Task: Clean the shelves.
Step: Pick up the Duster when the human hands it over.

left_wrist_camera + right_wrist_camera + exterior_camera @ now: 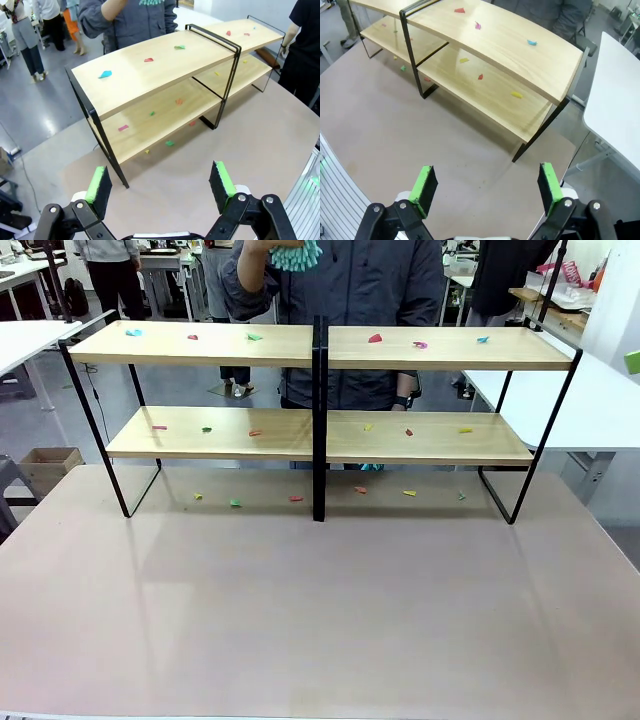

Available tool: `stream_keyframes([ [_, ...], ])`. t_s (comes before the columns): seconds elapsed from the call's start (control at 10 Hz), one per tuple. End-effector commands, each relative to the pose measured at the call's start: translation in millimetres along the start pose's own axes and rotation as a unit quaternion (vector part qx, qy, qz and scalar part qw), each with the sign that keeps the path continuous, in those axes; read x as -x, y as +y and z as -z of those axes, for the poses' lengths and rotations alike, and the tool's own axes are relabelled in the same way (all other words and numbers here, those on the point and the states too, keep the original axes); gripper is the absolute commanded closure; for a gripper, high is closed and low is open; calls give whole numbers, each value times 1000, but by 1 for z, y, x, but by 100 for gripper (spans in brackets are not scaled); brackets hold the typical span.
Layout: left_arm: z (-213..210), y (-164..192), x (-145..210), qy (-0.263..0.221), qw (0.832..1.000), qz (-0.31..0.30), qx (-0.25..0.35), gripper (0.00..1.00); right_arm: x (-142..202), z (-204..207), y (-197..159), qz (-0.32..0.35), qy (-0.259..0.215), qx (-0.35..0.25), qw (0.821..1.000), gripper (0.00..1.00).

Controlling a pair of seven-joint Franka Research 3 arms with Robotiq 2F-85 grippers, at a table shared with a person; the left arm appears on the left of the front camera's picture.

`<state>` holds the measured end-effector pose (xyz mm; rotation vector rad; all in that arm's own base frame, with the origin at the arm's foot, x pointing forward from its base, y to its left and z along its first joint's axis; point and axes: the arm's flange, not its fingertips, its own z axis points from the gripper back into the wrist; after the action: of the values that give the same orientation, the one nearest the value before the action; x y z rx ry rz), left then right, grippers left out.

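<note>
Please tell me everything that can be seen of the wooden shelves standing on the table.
The shelves are a wide two-tier rack: two light wooden boards on a thin black metal frame, divided by a black centre post. The rack stands upright and level on the far part of the brownish table, with its frame legs resting on the tabletop. Small coloured scraps lie scattered on both boards, six on each, and more lie on the table beneath it. A person stands close behind it.

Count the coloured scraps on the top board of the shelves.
6 on the top board. Left of the centre post: blue scrap, red scrap, green scrap. Right of it: second red scrap, pink scrap, second blue scrap. None seems hidden.
</note>
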<state>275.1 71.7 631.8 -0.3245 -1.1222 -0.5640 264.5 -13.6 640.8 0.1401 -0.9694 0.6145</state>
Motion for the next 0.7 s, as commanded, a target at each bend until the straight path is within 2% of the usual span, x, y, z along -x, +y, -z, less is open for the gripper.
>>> stream_keyframes([
  [0.0, 0, 1, 0, -7, 1000, 1, 7, 0, 1, 5, -6, -6, -22, 5, 1000, 0],
  [0.4, 0, 1, 0, -7, 1000, 1, 7, 0, -1, -6, -11, 84, -25, -23, 996, 0],
  [0.6, 0, 1, 0, -7, 1000, 1, 7, 0, -1, -14, -13, 110, -43, -25, 993, 0],
])
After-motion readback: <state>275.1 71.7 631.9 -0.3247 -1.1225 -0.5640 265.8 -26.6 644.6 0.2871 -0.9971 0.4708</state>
